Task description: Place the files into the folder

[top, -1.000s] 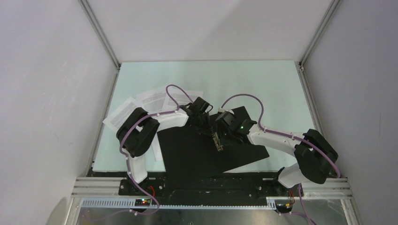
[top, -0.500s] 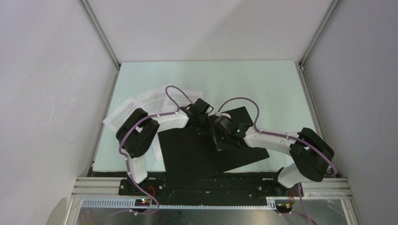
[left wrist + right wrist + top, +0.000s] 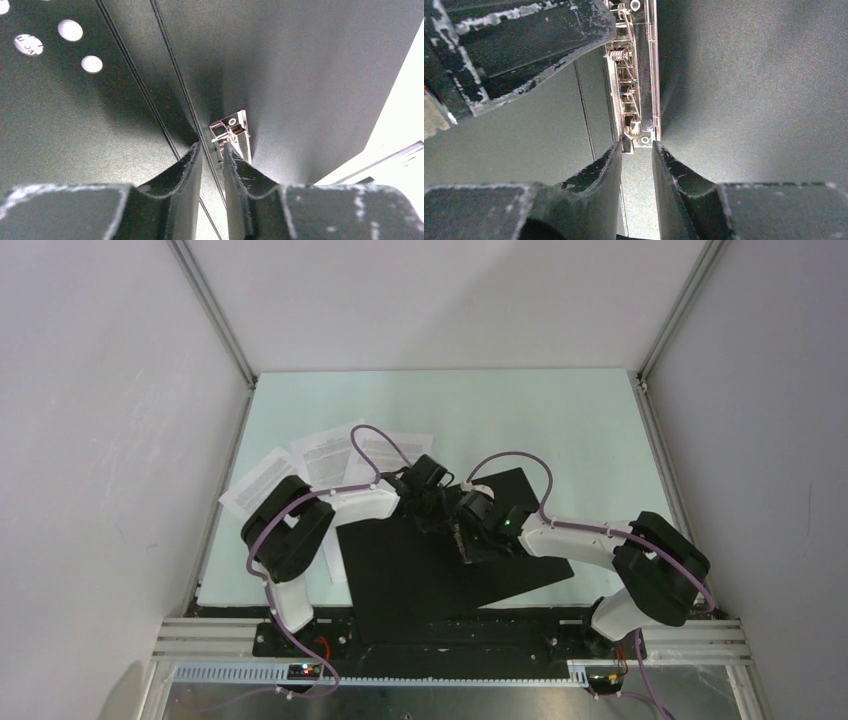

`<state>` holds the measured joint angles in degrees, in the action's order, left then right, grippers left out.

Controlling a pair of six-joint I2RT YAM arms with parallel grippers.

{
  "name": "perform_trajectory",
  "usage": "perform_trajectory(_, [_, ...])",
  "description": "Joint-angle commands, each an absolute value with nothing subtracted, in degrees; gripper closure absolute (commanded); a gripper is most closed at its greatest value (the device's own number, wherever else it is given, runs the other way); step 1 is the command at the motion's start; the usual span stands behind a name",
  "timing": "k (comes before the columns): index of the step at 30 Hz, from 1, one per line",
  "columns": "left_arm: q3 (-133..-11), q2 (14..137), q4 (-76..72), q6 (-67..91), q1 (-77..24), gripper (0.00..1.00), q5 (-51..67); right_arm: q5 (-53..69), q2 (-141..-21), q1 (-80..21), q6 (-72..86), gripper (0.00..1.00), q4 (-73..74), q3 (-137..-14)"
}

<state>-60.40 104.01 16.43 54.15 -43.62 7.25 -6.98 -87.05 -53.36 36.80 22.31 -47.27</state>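
In the top view, the folder (image 3: 420, 575) lies open, black inside up, with the files (image 3: 330, 450) loose at its 10 o'clock. The left gripper (image 3: 432, 516) and right gripper (image 3: 466, 540) meet over its spine.

In the left wrist view, the fingers are narrowed onto the metal clip (image 3: 235, 127), probably to lever it open, but contact cannot be told.

The right wrist view shows the same at the clip's other end.

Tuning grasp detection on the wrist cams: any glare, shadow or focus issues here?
Top external: even light, sharp, but the open folder reads flat black. Left wrist: heavy shadow around the glinting metal clip, left fingers soft near the lens. Right wrist: clip detailed, folder grainy, right fingers soft too.
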Motion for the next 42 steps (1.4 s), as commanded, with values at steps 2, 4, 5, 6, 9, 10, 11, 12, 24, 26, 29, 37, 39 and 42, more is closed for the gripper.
perform_trajectory(2, [-60.0, 102.0, 18.7, 52.1, -44.0, 0.75, 6.1, -7.5, -84.8, -51.8, 37.8, 0.67, 21.2, -45.8])
perform_trajectory(4, [-60.2, 102.3, 18.7, 52.2, -44.0, 0.77, 5.7, -7.4, -84.6, -51.7, 37.8, 0.67, 21.2, -45.7])
perform_trajectory(5, [-60.2, 102.4, 18.8, 52.3, -44.0, 0.77, 5.4, -7.3, -84.6, -51.6, 37.8, 0.67, 21.2, -45.7])
perform_trajectory(6, [-60.5, 102.7, 18.9, 52.5, -44.0, 0.77, 5.1, -7.3, -84.6, -51.7, 37.8, 0.67, 21.1, -45.7])
perform_trajectory(9, [-61.3, 103.7, 19.5, 53.1, -44.1, 0.76, 4.5, -7.2, -84.6, -51.8, 38.0, 0.67, 21.0, -45.7])
perform_trajectory(10, [-61.8, 104.4, 19.5, 53.3, -44.1, 0.76, 4.1, -7.1, -84.6, -51.8, 38.0, 0.67, 20.9, -45.7])
perform_trajectory(11, [-62.1, 104.6, 19.7, 53.5, -44.1, 0.76, 3.7, -7.1, -84.6, -51.9, 38.0, 0.67, 20.8, -45.7])
perform_trajectory(12, [-62.7, 105.3, 19.8, 53.7, -44.1, 0.76, 3.5, -7.0, -84.6, -51.9, 38.0, 0.67, 20.7, -45.7])
perform_trajectory(24, [-65.7, 108.6, 24.5, 53.6, -44.3, 0.78, -2.0, -6.4, -85.6, -52.2, 38.4, 0.68, 19.4, -45.8])
perform_trajectory(26, [-66.0, 108.9, 25.3, 53.7, -44.4, 0.8, -3.1, -6.7, -85.6, -52.2, 38.6, 0.69, 19.2, -45.8])
perform_trajectory(29, [-66.0, 109.6, 26.1, 54.5, -44.6, 0.82, -4.7, -7.3, -85.2, -52.5, 38.9, 0.7, 18.8, -45.7])
perform_trajectory(37, [-65.1, 111.3, 26.4, 56.6, -45.5, 0.95, -4.8, -9.8, -85.8, -54.1, 39.7, 0.73, 17.8, -46.1])
perform_trajectory(39, [-64.9, 111.5, 26.4, 56.7, -45.6, 0.98, -4.7, -10.8, -86.4, -54.7, 39.9, 0.74, 18.5, -46.6])
perform_trajectory(42, [-64.7, 111.6, 26.4, 56.7, -45.6, 1.0, -4.6, -11.8, -86.6, -55.3, 40.4, 0.76, 19.8, -46.7])
